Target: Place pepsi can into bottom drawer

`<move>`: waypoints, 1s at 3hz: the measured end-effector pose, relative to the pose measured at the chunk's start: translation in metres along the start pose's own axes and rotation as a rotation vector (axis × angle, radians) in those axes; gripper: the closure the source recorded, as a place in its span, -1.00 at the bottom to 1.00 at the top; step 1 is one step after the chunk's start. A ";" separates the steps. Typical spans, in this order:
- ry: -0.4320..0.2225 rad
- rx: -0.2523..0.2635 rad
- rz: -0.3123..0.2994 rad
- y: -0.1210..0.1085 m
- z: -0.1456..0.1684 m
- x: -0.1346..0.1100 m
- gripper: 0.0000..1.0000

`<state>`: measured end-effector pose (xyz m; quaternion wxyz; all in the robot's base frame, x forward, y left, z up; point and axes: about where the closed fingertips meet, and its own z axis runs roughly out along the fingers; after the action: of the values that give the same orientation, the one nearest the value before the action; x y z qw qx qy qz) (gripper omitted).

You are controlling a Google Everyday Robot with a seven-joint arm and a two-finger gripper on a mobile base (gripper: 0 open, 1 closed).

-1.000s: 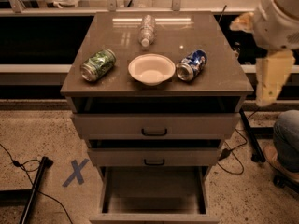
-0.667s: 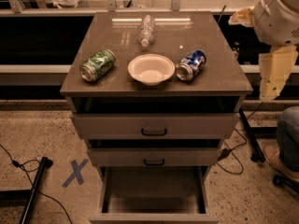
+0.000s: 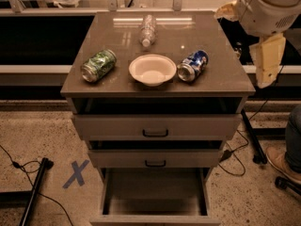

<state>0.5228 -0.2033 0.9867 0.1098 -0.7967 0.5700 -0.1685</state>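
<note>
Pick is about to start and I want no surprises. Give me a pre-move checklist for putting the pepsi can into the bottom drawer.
1. Bottom drawer pulled open, inside looks bare: ok.
2. Pepsi can exposed on the cabinet top, lying on its side: ok.
3. Gripper at the can: not ok. It hangs off the cabinet's right side, apart from the can.
4. Room beside the can: the white bowl sits close on its left; whether they touch, cannot tell.
5. Green can and plastic bottle away from the pepsi can: ok.
</note>
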 end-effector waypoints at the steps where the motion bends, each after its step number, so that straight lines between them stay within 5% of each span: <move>1: 0.027 -0.023 -0.188 -0.033 0.021 0.012 -1.00; 3: -0.045 -0.099 -0.455 -0.071 0.103 0.031 -1.00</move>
<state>0.6337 -0.2112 0.9226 0.0425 -0.9126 0.3808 -0.1426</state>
